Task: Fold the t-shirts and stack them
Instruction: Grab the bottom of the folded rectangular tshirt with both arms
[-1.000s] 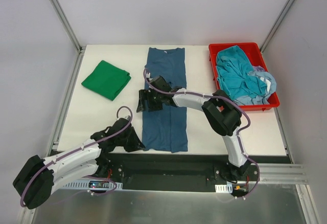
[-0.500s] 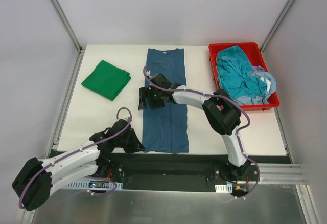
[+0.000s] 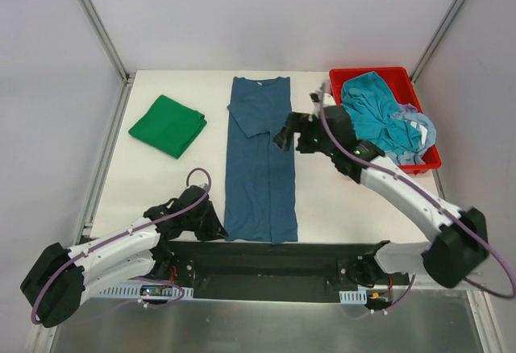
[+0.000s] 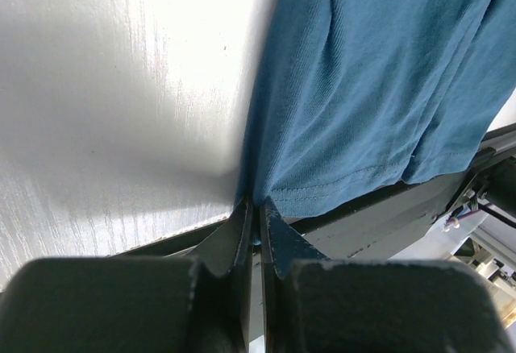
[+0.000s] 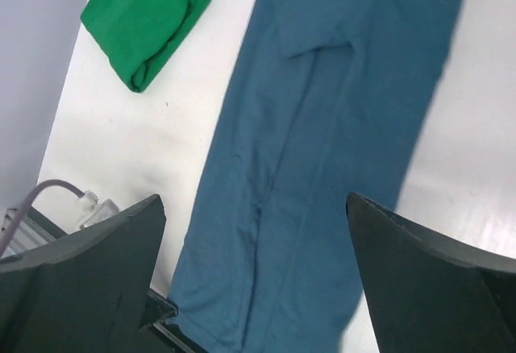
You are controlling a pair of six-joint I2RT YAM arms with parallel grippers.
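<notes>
1. The blue shirt (image 3: 260,176) lay down the middle of the table (image 3: 153,184) as a long strip, collar at the far end and hem at the near edge. The left tool (image 4: 256,208) was clenched on the near left corner of that hem, as far as its wrist view showed. With only one corner pinched, a lift from there could have dragged the hem askew and opened the lengthwise folds.
2. The right tool (image 3: 284,137) hung released, jaws wide and empty, above the right edge of the strip's far half. If it came down off the edge, it would have closed on the bare table or on one layer only, and the layers could have slid apart.
3. The hem sat right at the near table edge. A pull toward the arms could have tipped it over the edge.
4. A folded-in sleeve lay loose near the collar and might have flipped out if the far end was swung over quickly.
5. The green shirt (image 3: 168,125) sat folded at the far left, well apart. A sagging carry could have brushed it.
6. The teal shirt (image 3: 372,115) and pale blue shirt (image 3: 419,131) lay tangled in the red bin (image 3: 367,74), so one might have dragged the other out.
</notes>
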